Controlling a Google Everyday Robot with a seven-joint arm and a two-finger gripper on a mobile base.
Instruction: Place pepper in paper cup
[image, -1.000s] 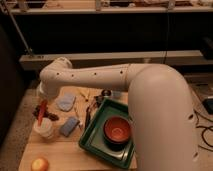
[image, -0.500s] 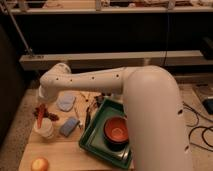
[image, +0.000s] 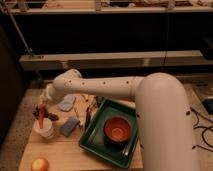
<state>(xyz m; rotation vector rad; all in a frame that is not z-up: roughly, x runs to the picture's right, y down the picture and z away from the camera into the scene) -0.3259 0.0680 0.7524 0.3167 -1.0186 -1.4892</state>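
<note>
The white paper cup (image: 46, 129) stands upright at the left of the wooden table (image: 70, 152). The slim red-orange pepper (image: 40, 116) stands on end in the cup, its upper part sticking out above the rim. My gripper (image: 42, 106) is at the end of the white arm (image: 105, 88), directly above the cup at the pepper's top end. Whether it touches the pepper I cannot tell.
A green tray (image: 95, 135) holds an orange bowl (image: 118, 130) at the right. A grey-blue item (image: 69, 125) lies beside the cup, a pale blue-white one (image: 66, 103) behind it, dark items (image: 89, 111) at the tray's edge. A yellow-orange fruit (image: 40, 164) sits at the front left.
The gripper has moved down toward the cup. The pepper has moved down into the cup.
</note>
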